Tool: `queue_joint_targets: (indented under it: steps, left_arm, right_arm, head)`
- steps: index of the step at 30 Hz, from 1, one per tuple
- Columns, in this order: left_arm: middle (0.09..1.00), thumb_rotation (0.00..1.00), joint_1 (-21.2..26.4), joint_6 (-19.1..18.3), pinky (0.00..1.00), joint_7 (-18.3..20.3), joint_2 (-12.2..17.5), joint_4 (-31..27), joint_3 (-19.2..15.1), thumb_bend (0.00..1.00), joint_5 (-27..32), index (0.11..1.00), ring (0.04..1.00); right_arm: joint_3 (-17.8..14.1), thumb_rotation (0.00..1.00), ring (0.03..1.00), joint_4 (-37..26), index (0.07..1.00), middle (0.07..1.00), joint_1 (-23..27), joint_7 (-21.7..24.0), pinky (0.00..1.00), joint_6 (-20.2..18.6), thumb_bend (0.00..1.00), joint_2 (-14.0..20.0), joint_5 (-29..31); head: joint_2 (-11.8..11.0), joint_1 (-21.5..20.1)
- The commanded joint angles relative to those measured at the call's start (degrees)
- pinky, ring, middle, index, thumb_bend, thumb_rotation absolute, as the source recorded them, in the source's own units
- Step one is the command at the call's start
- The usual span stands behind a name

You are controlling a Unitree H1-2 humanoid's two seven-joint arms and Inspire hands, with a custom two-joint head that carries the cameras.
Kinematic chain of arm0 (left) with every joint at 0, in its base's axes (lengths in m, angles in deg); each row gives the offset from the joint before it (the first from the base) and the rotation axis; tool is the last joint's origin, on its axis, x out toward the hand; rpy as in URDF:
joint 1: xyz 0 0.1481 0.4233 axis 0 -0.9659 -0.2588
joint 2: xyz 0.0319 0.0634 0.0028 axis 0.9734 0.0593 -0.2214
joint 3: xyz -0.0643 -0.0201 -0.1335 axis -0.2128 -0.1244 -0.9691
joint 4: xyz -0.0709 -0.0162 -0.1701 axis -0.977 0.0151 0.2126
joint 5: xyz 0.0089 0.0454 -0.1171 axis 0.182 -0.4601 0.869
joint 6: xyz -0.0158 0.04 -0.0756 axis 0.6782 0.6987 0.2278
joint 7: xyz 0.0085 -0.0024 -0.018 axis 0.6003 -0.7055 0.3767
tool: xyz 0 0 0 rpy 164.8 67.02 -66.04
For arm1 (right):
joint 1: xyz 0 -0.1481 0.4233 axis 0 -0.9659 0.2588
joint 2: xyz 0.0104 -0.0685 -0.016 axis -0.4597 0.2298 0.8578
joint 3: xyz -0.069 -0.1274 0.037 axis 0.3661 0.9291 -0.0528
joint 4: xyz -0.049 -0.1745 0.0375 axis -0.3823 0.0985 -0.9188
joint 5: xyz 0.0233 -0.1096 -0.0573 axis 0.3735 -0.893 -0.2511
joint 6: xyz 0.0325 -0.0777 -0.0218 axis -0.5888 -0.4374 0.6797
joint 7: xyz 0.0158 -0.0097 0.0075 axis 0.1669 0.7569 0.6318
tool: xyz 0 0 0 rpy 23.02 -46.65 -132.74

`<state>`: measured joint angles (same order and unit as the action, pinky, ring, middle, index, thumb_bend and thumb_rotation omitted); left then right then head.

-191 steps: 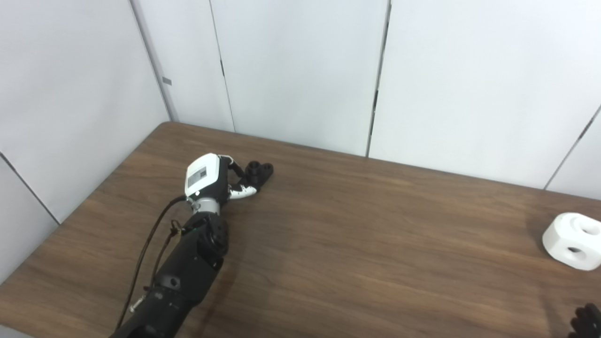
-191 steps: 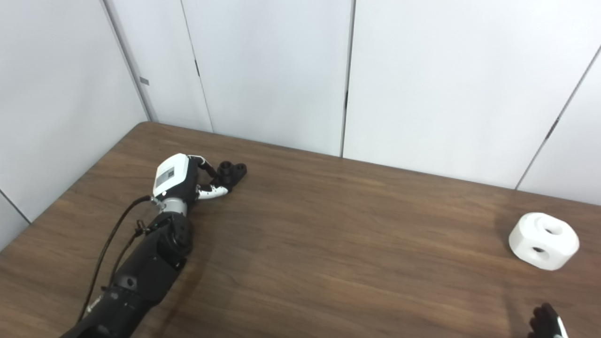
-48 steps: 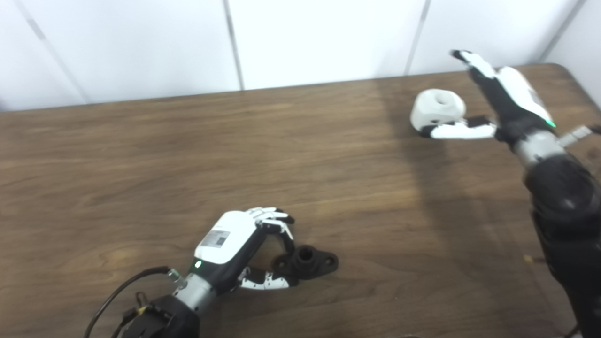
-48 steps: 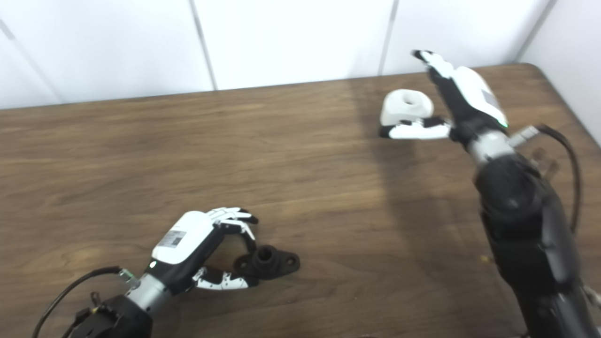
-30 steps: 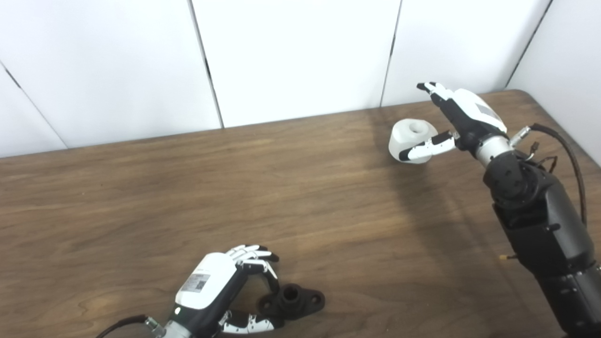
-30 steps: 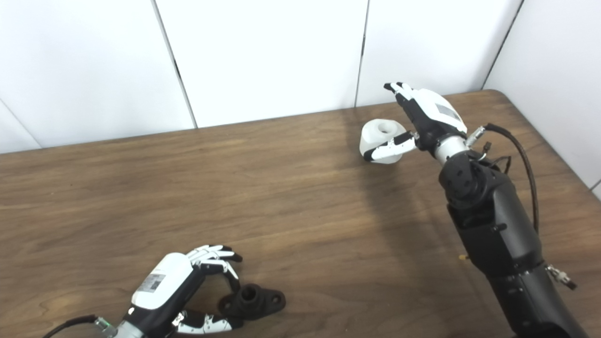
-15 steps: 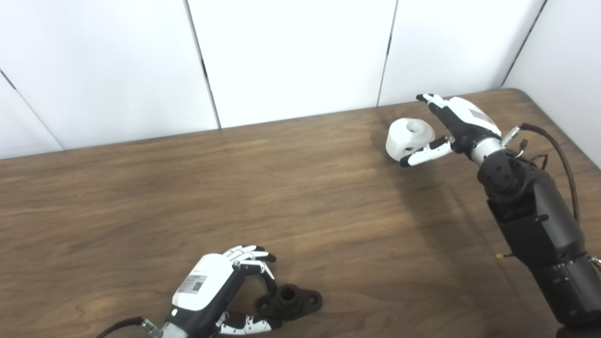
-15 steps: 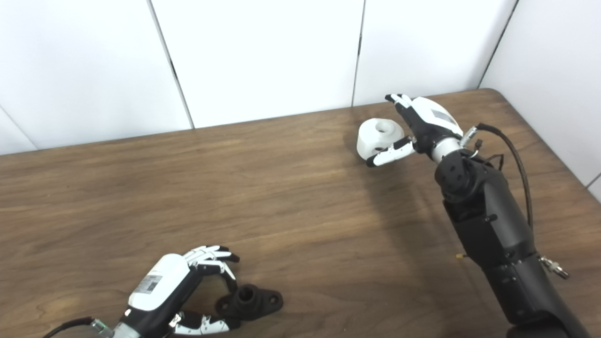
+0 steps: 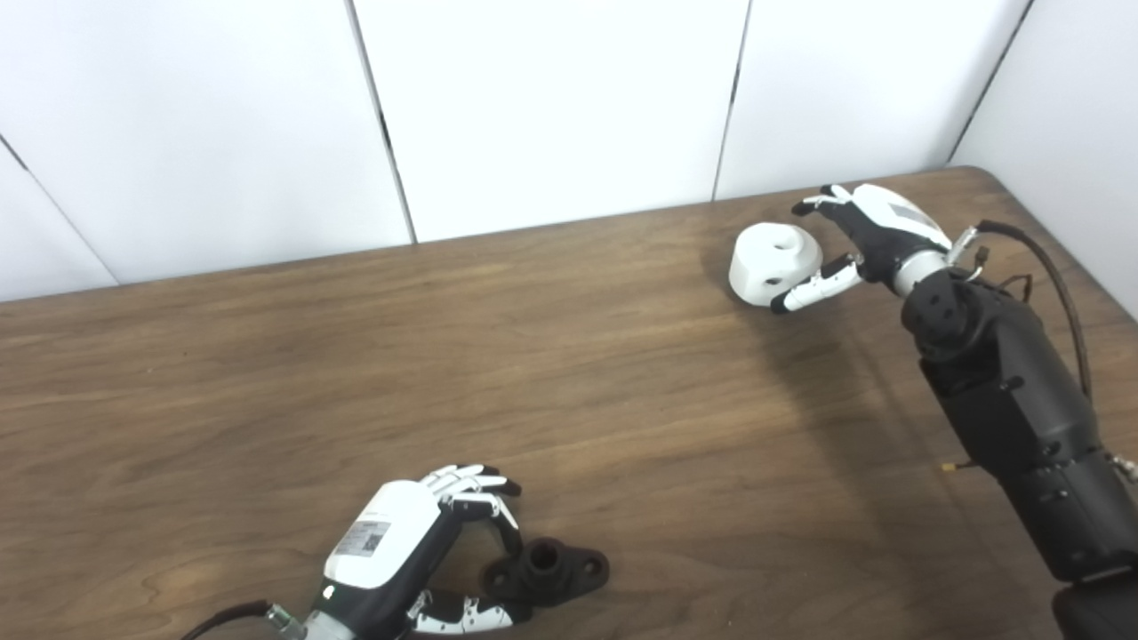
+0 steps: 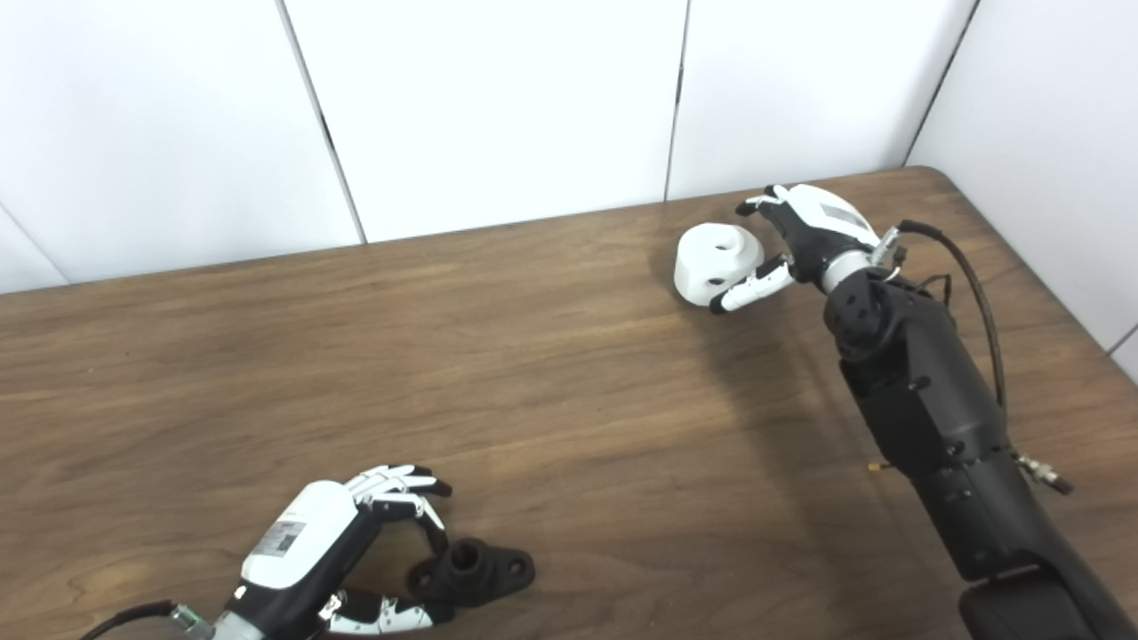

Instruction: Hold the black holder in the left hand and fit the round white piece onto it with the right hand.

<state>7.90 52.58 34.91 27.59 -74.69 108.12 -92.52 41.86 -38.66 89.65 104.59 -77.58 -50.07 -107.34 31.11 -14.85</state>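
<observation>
Two hands, two parts at the desk (image 9: 267,356): one black holder, one round white piece.

The holder (image 9: 547,571) is held level above the desk near its front edge, a raised collar with a bore at its middle and a flange with a hole to each side. The left hand (image 9: 404,556) grips its left end, fingers (image 9: 480,489) curled over the top and thumb along the front, so the hand is closed on it while it is held up off the wood. Well apart, near the far right corner, the white piece (image 10: 716,252) sits tilted, one hole on top and one in its side. The right hand (image 10: 805,236) cups it from the right, fingertips over the far rim and thumb at the front; whether the grasp is firm I cannot tell.
</observation>
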Motion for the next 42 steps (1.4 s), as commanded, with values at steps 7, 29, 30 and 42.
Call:
queue_joint_targets:
  steps: [7, 29, 30, 42]
  left_arm:
    - [0.790, 0.04, -3.2, -2.4, 0.86, 3.2, 3.4, 4.9, 0.0, 0.52, -2.4, 0.487, 0.860]
    - [0.789, 0.04, -3.2, -3.0, 0.86, 3.5, 3.2, 4.4, 0.0, 0.52, -2.6, 0.487, 0.859]
    - [0.787, 0.04, -3.2, -3.0, 0.86, 3.5, 3.2, 4.4, 0.0, 0.52, -2.6, 0.487, 0.858]
    - [0.796, 0.04, -3.1, -3.5, 0.86, 4.1, 3.2, 4.0, 0.0, 0.52, -2.6, 0.487, 0.866]
  right_arm:
    - [-0.1, 0.31, 1.000, 3.2, 0.836, 0.983, 5.1, -3.2, 0.98, 0.6, 0.83, 1.4, 0.7]
    - [1.9, 0.34, 1.000, 5.9, 0.718, 0.942, 8.3, -4.5, 0.91, 0.4, 0.81, 0.9, 1.8]
    - [1.9, 0.33, 1.000, 5.8, 0.710, 0.937, 8.2, -4.5, 0.91, 0.5, 0.81, 0.9, 2.0]
    - [3.6, 0.30, 0.996, 6.0, 0.712, 0.920, 8.2, -3.7, 0.94, 0.5, 0.81, 2.1, 1.9]
  head:
    - [-0.6, -0.4]
    - [-0.4, -0.8]
    - [-0.4, -0.7]
    - [-0.2, -0.8]
